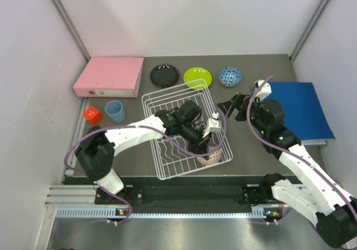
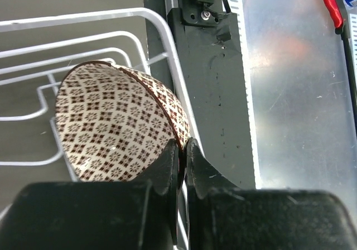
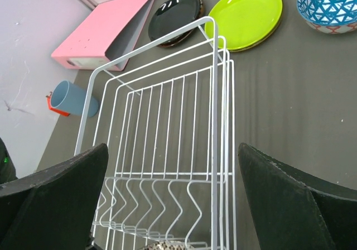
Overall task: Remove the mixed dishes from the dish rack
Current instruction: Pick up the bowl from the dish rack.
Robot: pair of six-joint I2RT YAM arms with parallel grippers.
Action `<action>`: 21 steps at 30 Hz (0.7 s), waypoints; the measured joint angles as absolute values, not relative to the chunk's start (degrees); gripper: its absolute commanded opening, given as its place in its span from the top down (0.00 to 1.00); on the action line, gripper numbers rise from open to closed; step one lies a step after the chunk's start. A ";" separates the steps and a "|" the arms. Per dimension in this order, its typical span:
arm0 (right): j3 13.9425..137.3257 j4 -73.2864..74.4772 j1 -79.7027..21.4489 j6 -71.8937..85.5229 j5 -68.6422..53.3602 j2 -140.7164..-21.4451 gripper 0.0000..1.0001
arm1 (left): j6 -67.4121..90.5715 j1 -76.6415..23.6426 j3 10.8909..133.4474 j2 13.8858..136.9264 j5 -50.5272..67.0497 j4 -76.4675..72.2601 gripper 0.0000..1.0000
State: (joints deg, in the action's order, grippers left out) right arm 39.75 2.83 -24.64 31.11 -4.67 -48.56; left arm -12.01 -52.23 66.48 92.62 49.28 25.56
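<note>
Left wrist — fingers (image 2: pixel 165 169) on beige bowl (image 2: pixel 111 127)

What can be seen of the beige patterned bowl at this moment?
The beige patterned bowl is round and glossy, ceramic by its look, cream with small dark brown diamond motifs inside and out and a dark rim. It sits tilted in the near right corner of the dish rack, its empty inside facing the left wrist camera. The left gripper is shut on its rim, one finger inside, one outside.
</note>
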 measured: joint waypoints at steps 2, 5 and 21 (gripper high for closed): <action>39.75 2.81 -24.64 31.11 -4.69 -48.56 0.00 | -12.38 -52.27 67.83 92.62 49.01 27.57 1.00; 39.75 2.81 -24.64 31.11 -4.69 -48.56 0.00 | -13.06 -52.25 70.11 92.62 47.81 30.52 1.00; 39.75 2.87 -24.64 31.11 -4.69 -48.36 0.00 | -13.54 -50.63 73.93 92.64 44.34 36.14 1.00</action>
